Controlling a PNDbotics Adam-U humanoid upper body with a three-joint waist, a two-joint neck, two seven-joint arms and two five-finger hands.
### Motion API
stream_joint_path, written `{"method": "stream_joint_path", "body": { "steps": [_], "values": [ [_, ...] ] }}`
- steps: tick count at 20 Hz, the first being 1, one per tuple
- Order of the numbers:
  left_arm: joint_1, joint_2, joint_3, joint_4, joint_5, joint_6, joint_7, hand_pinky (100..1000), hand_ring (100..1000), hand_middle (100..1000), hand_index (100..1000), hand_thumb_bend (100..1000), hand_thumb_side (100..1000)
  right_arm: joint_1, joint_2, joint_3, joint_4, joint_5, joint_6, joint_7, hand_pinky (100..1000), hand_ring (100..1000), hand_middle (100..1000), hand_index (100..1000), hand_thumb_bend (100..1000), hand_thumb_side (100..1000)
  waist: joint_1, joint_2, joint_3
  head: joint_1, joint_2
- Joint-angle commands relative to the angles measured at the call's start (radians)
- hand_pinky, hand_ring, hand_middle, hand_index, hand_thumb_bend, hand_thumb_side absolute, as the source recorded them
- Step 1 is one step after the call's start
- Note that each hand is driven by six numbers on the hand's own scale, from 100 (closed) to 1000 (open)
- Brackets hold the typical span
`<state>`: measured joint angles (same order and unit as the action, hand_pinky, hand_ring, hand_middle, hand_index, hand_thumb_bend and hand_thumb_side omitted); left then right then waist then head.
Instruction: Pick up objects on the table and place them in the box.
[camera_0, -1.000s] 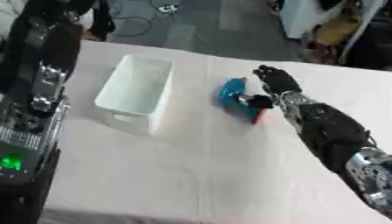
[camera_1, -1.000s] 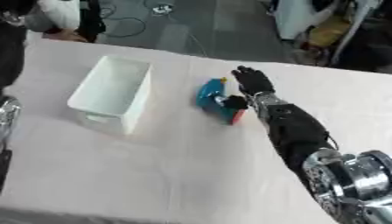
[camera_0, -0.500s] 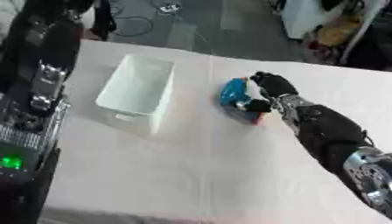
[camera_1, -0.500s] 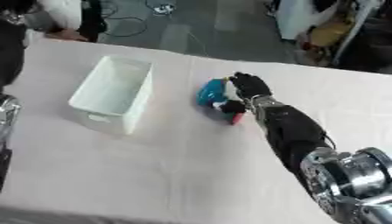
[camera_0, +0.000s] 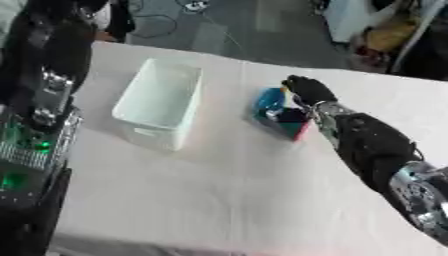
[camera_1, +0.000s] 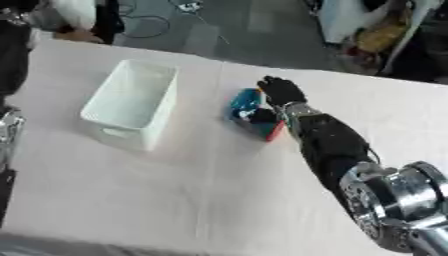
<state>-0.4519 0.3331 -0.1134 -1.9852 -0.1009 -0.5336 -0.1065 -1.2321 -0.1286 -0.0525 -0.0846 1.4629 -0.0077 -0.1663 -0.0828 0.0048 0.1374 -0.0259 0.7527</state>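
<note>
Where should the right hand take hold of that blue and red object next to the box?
Probably across its upper blue end, coming in nearly level from its right side. The blue and red object lies low on the table, and the right hand is already at its right side. The white box stands apart on its left.

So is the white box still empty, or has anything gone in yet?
Empty: the white box shows only its bare pale inside. The blue and red object lies on the table beside it, next to the right hand.
</note>
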Motion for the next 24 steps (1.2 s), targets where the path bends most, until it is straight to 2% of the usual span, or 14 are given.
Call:
{"method": "stream_joint_path", "body": {
  "steps": [1, 14, 15, 16, 24],
  "values": [
    [-0.015, 0.001, 0.001, -0.015, 0.005, 0.000, -0.004, 807, 697, 862, 871, 371, 1000, -0.035, -0.014, 0.003, -0.005, 0.001, 0.004, -0.007, 963, 1000, 1000, 1000, 658, 1000, 0.004, -0.009, 0.000, -0.005, -0.009],
    [-0.016, 0.002, 0.003, -0.015, 0.005, -0.001, -0.005, 807, 697, 863, 870, 371, 1000, -0.034, -0.013, 0.018, 0.032, -0.016, 0.033, -0.012, 962, 1000, 1000, 1000, 665, 1000, 0.005, -0.005, 0.000, -0.009, -0.015],
    [-0.016, 0.002, 0.003, -0.015, 0.005, -0.001, -0.005, 808, 696, 863, 870, 371, 1000, -0.034, -0.010, 0.021, 0.035, -0.018, 0.030, -0.013, 962, 1000, 1000, 1000, 591, 1000, 0.005, -0.004, 0.000, -0.008, -0.015],
    [-0.016, 0.002, 0.002, -0.015, 0.004, -0.001, -0.006, 807, 696, 863, 870, 371, 1000, -0.034, -0.008, 0.025, 0.038, -0.019, 0.029, -0.013, 964, 1000, 1000, 1000, 663, 1000, 0.005, -0.003, 0.000, -0.008, -0.015],
    [-0.023, 0.000, 0.003, -0.015, 0.004, -0.002, -0.006, 807, 697, 863, 870, 372, 1000, -0.027, -0.023, 0.042, 0.062, -0.015, 0.025, -0.018, 965, 1000, 1000, 1000, 662, 1000, 0.004, 0.004, 0.003, -0.004, -0.018]
  ]
}}
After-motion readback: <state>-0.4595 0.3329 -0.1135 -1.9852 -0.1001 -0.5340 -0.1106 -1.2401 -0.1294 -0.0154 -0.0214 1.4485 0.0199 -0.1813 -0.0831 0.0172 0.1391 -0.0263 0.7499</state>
